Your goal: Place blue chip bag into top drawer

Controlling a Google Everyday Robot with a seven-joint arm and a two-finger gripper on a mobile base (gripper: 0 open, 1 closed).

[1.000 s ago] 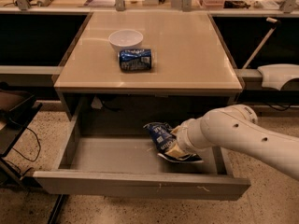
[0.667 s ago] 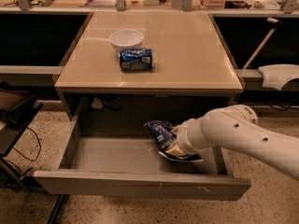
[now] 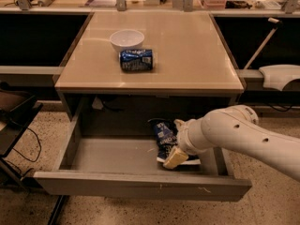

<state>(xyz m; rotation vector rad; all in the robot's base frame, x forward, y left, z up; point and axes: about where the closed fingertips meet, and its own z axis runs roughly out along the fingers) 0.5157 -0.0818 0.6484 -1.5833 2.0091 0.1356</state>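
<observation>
The claw has opened: it stays on the chip bag point(image 3: 164, 134) in the right half of the drawer point(image 3: 140, 185). It is not pinching. Probably only withdrawal remains.

Speckled floor point(image 3: 281, 207), perhaps terrazzo, under a beige table point(image 3: 187, 55).

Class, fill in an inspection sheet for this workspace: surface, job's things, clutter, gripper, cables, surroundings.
Surface: tan table, drawer open beneath it.
Job's things: blue chip bag lies inside the top drawer, on its right side.
Clutter: white bowl and blue can lying on its side, close together on the table.
Gripper: gripper down in the drawer at the bag; arm enters from the right.
Cables: dark cable at left.
Surroundings: speckled floor.
</observation>
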